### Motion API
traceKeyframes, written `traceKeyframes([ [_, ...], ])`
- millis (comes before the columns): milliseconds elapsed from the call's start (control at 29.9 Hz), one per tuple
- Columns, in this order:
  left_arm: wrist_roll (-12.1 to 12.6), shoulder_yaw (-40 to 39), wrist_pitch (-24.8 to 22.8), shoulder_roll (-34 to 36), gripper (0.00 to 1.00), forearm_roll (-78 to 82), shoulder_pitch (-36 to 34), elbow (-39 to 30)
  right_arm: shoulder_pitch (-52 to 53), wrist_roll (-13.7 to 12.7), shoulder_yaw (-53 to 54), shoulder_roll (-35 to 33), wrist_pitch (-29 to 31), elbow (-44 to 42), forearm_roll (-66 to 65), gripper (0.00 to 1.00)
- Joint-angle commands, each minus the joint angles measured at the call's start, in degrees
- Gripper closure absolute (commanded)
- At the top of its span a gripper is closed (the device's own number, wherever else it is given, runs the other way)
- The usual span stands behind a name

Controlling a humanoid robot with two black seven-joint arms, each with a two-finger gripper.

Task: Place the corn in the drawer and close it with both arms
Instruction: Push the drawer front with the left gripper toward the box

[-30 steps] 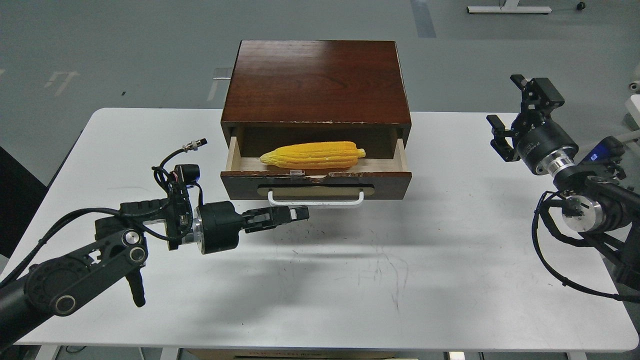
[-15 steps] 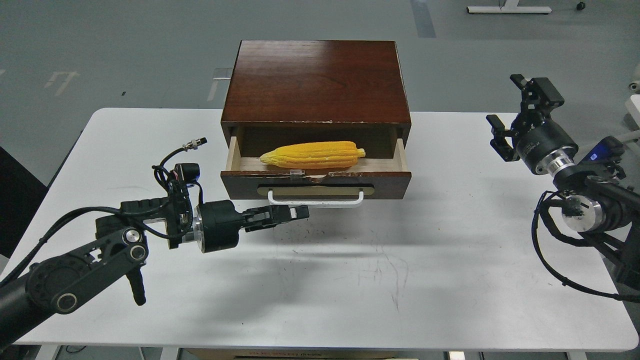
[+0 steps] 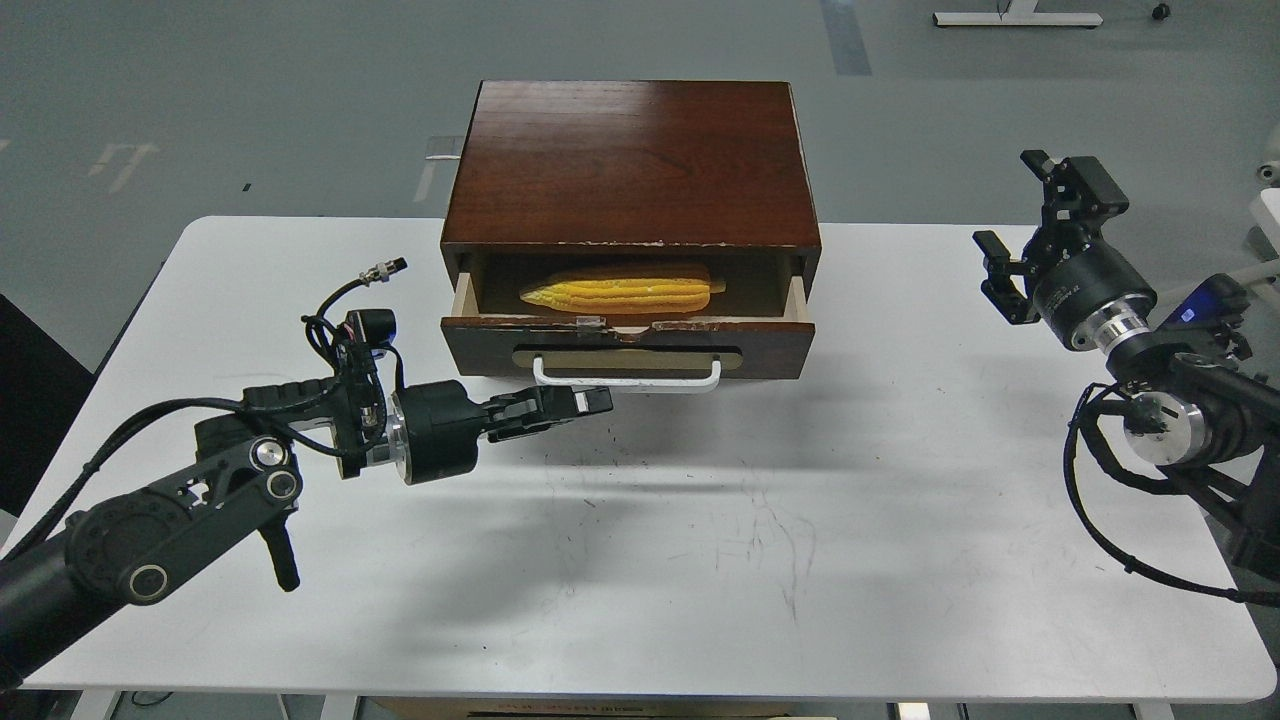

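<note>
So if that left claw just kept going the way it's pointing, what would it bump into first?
The left gripper points rightward, just below the drawer's white handle. Going straight on, it would probably slide along in front of the drawer rather than hit it, though depth is hard to judge.

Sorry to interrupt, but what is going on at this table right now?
The corn already lies inside the drawer, which is only partly open. The left claw sits just below the white handle, apparently pushing the drawer shut. The right claw hangs open off to the side, holding nothing.
</note>
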Motion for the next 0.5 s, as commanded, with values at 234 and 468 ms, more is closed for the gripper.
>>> traceKeyframes([
  [234, 0.9, -1.5, 0.0, -1.0, 1.00, -2.2, -0.2, 2.2, -0.7, 0.0, -0.1, 0.0, -0.1, 0.0, 0.0, 0.02],
  [468, 1.0, -1.6, 0.3, -1.6, 1.00, -3.3, -0.7, 3.9, -1.5, 0.0, -0.1, 0.0, -0.1, 0.0, 0.0, 0.02],
])
